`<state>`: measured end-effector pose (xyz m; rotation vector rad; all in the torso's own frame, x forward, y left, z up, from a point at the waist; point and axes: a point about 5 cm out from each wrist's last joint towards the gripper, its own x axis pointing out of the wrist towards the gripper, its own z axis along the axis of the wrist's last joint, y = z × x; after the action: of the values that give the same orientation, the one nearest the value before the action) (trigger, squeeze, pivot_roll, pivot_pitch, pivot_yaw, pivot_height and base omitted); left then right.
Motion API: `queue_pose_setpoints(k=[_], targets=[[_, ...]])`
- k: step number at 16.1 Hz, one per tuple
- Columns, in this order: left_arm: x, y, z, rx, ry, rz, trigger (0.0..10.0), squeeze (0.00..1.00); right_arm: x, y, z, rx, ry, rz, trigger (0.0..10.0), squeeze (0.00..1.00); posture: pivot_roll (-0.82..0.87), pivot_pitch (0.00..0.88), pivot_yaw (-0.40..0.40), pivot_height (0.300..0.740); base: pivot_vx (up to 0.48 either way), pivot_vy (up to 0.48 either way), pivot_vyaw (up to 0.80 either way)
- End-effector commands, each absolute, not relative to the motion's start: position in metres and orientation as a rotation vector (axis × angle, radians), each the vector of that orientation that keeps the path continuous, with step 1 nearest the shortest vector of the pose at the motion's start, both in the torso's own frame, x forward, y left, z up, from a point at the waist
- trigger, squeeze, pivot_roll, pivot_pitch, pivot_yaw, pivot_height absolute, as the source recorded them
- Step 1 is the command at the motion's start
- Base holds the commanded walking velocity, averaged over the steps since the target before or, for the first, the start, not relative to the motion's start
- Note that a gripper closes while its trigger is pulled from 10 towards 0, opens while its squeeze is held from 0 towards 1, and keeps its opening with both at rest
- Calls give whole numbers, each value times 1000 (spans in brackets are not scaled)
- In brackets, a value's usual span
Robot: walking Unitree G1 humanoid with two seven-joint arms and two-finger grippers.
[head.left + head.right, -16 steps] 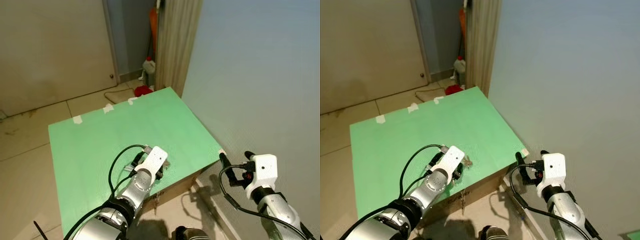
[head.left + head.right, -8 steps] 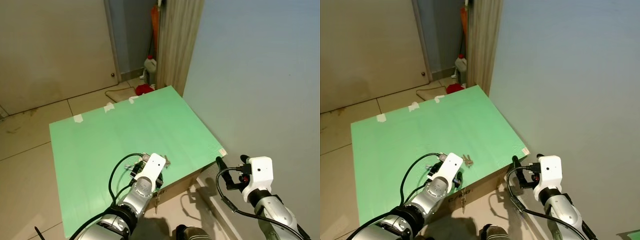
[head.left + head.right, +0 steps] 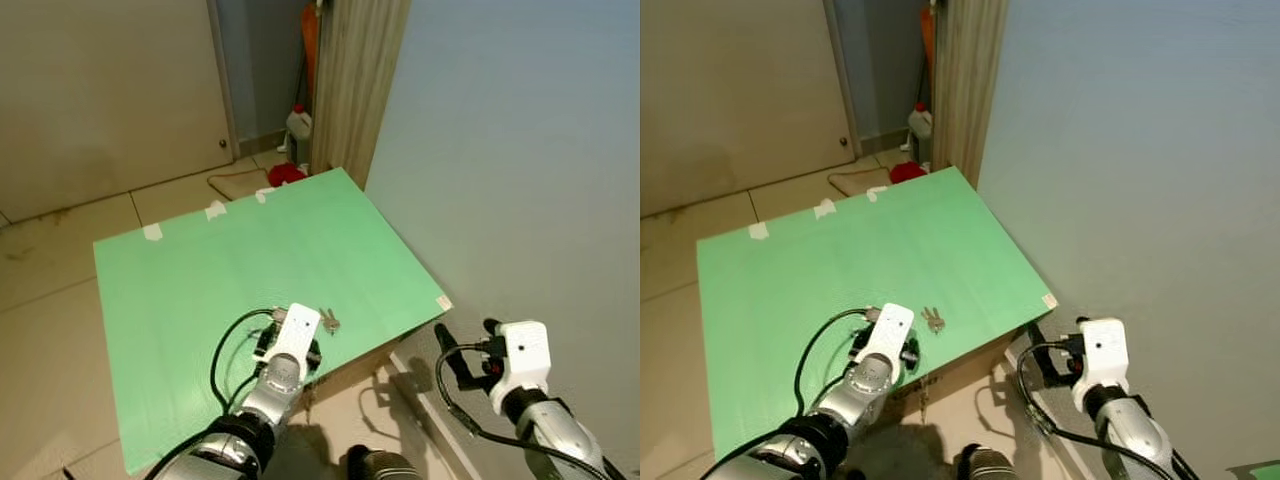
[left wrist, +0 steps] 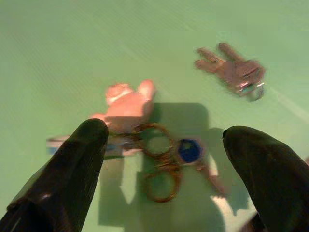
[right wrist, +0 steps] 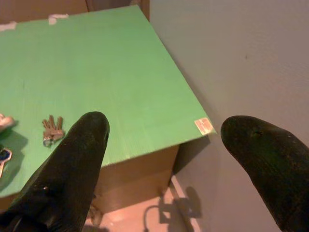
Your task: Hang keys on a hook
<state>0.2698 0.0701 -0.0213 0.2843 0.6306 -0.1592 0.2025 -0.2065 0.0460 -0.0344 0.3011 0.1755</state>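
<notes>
Keys lie on the green table; the left gripper hovers spread over a pink-charmed keyring — the right gripper gapes, empty.

The left arm reaches forward and down from the lower left, its silver forearm angled inward and a black cable looping beside the white wrist housing; the left gripper points downward, its two black fingers spread wide apart with nothing between them (the gap is plain in the left wrist view). The right arm is bent at the lower right, its forearm rising toward a white wrist block with black cable curling off it; the right gripper hangs forward and down, its fingers likewise parted wide and holding nothing.
</notes>
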Motion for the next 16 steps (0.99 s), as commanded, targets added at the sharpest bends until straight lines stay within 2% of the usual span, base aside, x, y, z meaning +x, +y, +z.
queue_pose_setpoints(k=[1,5,10,16], targets=[[267,63,-20,240,611,-133,10000,0,198,-212,49,-55,311,184,10000,0,-307,143,-83,740,0,0,0],[269,59,-15,146,557,-55,10000,0,196,-219,51,-81,330,207,10000,0,-312,151,-123,740,0,0,0],[271,85,-12,103,513,178,10000,0,195,-222,49,-89,352,225,10000,0,-297,162,-131,740,0,0,0],[263,80,-19,35,565,173,10000,0,193,-212,46,-70,364,245,10000,0,-297,190,-123,740,0,0,0]])
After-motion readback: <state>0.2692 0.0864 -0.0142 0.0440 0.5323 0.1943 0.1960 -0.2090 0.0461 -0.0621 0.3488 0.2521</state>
